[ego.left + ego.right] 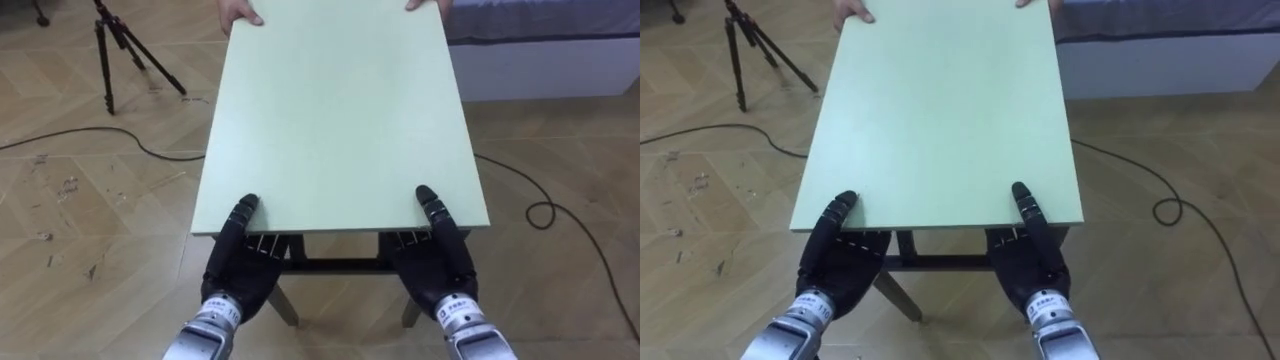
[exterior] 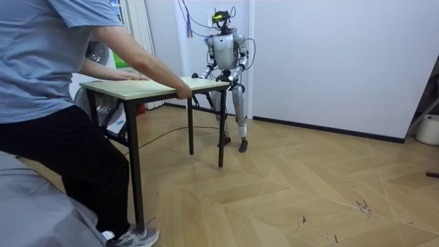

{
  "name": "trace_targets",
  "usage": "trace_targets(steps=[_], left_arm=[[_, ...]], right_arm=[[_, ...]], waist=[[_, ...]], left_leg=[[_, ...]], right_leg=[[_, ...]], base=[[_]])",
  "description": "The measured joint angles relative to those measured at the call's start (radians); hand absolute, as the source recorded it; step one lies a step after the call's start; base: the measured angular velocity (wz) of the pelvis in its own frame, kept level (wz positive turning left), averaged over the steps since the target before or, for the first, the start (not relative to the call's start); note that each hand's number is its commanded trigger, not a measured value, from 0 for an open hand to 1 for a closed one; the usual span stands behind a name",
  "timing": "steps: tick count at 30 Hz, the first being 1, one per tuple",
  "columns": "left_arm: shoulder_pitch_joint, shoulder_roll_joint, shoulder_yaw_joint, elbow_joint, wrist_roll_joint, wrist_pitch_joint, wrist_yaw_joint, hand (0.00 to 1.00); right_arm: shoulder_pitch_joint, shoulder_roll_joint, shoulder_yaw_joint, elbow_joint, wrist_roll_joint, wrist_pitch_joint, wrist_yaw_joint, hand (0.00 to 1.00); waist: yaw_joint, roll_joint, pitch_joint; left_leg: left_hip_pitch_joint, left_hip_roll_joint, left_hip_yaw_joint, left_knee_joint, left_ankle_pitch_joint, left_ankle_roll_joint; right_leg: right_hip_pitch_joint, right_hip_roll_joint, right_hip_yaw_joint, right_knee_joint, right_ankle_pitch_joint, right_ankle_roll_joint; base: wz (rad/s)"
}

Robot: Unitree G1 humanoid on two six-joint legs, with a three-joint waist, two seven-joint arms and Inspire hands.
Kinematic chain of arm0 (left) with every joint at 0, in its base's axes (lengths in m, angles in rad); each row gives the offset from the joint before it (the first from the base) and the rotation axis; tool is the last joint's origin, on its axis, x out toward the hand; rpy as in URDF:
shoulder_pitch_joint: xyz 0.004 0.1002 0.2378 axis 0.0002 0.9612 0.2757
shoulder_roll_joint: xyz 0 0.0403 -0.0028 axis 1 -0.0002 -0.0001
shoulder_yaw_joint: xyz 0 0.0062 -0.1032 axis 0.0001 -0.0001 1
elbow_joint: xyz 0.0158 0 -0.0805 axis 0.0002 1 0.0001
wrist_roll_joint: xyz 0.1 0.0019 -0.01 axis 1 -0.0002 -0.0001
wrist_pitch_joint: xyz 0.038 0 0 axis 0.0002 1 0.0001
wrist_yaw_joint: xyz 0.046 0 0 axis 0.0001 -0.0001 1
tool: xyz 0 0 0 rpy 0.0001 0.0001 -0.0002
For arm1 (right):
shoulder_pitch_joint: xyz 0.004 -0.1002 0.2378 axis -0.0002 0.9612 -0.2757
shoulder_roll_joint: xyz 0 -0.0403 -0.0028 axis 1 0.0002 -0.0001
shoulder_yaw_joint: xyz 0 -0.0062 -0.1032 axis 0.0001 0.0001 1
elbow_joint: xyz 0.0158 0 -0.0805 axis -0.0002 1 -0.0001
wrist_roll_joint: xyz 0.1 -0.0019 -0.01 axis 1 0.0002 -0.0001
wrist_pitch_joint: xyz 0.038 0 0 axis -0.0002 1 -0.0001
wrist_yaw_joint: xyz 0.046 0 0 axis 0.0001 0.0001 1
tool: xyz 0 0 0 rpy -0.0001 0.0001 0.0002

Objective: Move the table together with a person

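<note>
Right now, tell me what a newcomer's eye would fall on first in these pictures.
The pale green rectangular table with dark legs sits mid-view, held at both ends. At its near edge the robot's left hand and right hand clamp it, thumbs on top; at the far edge a person's hands grip it. A black tripod stands on the wooden floor at upper left.

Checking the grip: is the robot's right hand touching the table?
Touching: in the left eye view the right hand lays its thumb on the table.
</note>
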Motion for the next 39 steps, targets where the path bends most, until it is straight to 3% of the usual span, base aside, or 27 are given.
trace_targets(steps=[5,7,18,22,29,32,35,39], left_arm=[[0.082,0.002,-0.009,-0.081,0.024,-0.011,-0.004,1.0],[0.107,0.001,-0.026,-0.092,0.025,-0.03,-0.015,1.0],[0.165,0.007,-0.076,-0.14,0.022,-0.085,-0.037,1.0],[0.193,0.017,-0.081,-0.168,0.025,-0.087,-0.038,1.0],[0.219,0.044,-0.103,-0.187,0.031,-0.095,-0.044,1.0],[0.225,0.048,-0.117,-0.187,0.032,-0.104,-0.045,1.0],[0.226,0.048,-0.125,-0.187,0.038,-0.105,-0.047,1.0],[0.222,0.047,-0.152,-0.188,0.041,-0.135,-0.06,1.0]], right_arm=[[0.051,-0.001,0.013,-0.054,-0.008,-0.003,0.001,1.0],[0.058,-0.01,0.036,-0.055,-0.008,-0.029,0.007,1.0],[0.107,-0.04,0.061,-0.114,0.007,-0.05,0.01,1.0],[0.14,-0.048,0.08,-0.135,0.035,-0.057,0.011,1.0],[0.187,-0.056,0.108,-0.146,0.043,-0.088,0.042,1.0],[0.209,-0.058,0.116,-0.146,0.056,-0.1,0.058,1.0],[0.221,-0.06,0.116,-0.146,0.064,-0.107,0.066,1.0],[0.228,-0.059,0.116,-0.145,0.073,-0.117,0.092,1.0]], waist=[[0.003,0.002,-0.0012],[0.004,0.002,-0.0024],[0.003,-0.009,-0.0079],[0.003,-0.023,-0.0077],[0.002,-0.026,-0.0064],[-0.001,-0.032,-0.0036],[0.001,-0.033,-0.0013],[0.001,-0.037,-0.0012]], left_leg=[[-0.003,0.003,0.004,0.001,0.0,0.0],[-0.003,0.003,0.004,0.001,0.0,0.0],[-0.03,0.003,0.005,0.005,0.0,0.0],[-0.034,0.004,0.005,0.005,0.0,0.0],[-0.05,0.005,0.004,0.014,0.0,0.0],[-0.07,0.006,-0.007,0.045,0.0,0.0],[-0.108,0.02,-0.023,0.117,-0.026,0.002],[-0.223,0.039,-0.076,0.262,-0.036,-0.002]], right_leg=[[-0.005,0.002,0.002,0.002,0.0,0.0],[-0.006,0.002,0.003,0.005,0.0,0.0],[-0.041,0.001,0.007,0.021,0.0,0.0],[-0.044,0.002,0.008,0.019,0.0,0.0],[-0.051,0.002,-0.003,0.021,0.0,0.0],[-0.05,-0.002,-0.012,0.024,0.0,0.0],[-0.053,0.005,-0.023,0.034,-0.002,-0.005],[-0.102,0.02,-0.036,0.063,-0.004,-0.021]], base=[[0.0],[0.0],[-0.01],[0.0],[0.04],[0.15],[0.12],[0.13]])
